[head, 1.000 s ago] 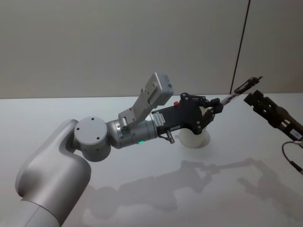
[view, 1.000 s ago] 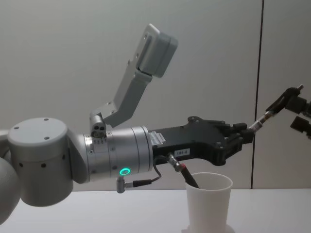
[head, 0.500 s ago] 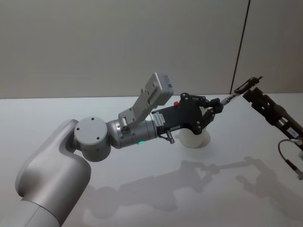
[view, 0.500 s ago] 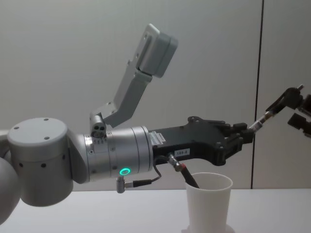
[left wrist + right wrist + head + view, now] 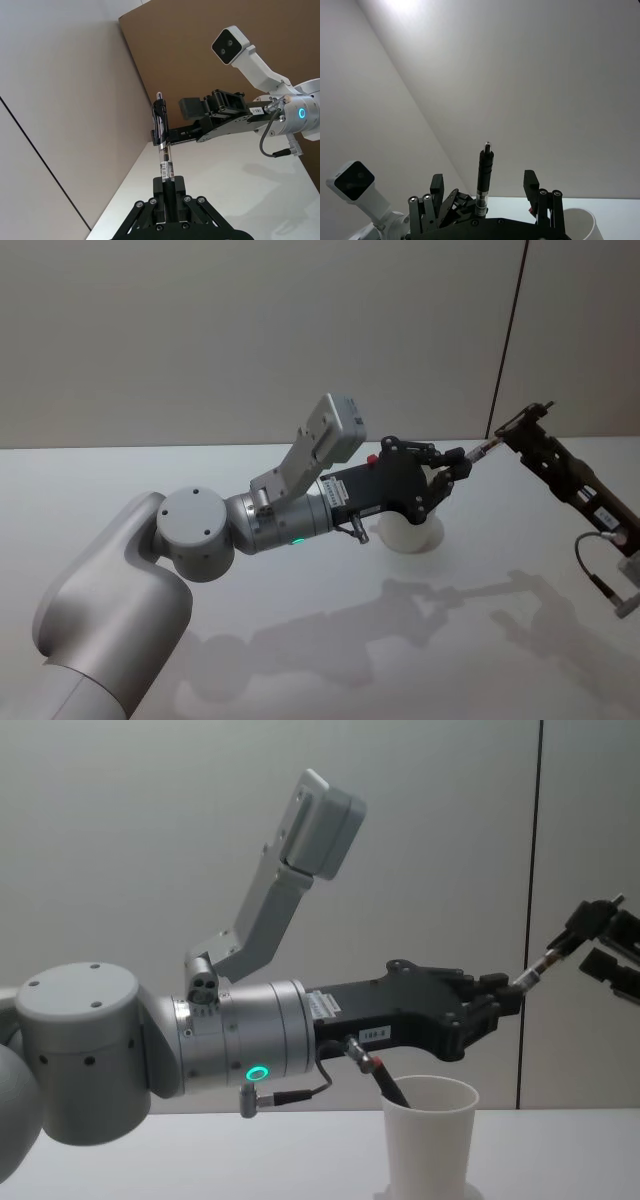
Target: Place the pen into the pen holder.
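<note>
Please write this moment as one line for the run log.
left hand: grips pen | right hand: open around pen's other end | pen holder: beneath

White table (image 5: pixel 300 640), smooth top. One white paper cup (image 5: pixel 429 1135) stands upright on it, directly below the left gripper (image 5: pixel 455 468), rim just under the gripper body.

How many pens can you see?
1. The pen is held up in the air by the left gripper, with the open right gripper around its far end. More could hide inside the paper cup.
</note>
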`<state>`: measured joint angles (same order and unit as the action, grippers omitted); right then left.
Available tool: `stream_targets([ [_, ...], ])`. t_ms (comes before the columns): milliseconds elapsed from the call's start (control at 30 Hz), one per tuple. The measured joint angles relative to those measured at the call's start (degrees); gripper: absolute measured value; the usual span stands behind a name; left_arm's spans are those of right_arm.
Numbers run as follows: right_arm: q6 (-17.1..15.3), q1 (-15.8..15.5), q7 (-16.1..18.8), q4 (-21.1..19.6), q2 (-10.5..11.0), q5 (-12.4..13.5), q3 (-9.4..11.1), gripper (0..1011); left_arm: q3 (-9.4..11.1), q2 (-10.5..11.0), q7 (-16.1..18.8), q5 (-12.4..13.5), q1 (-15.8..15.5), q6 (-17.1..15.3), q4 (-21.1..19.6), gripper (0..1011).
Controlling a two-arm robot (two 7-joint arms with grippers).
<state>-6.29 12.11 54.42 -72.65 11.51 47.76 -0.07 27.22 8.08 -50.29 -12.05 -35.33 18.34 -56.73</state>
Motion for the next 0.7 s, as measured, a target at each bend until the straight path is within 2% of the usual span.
stream_targets([
  [700,2.8,2.2,0.1,3.1,-0.3,1.0,-1.4,1001,0.0,0.0,0.0,0.0,0.0,0.0,0.0,136],
])
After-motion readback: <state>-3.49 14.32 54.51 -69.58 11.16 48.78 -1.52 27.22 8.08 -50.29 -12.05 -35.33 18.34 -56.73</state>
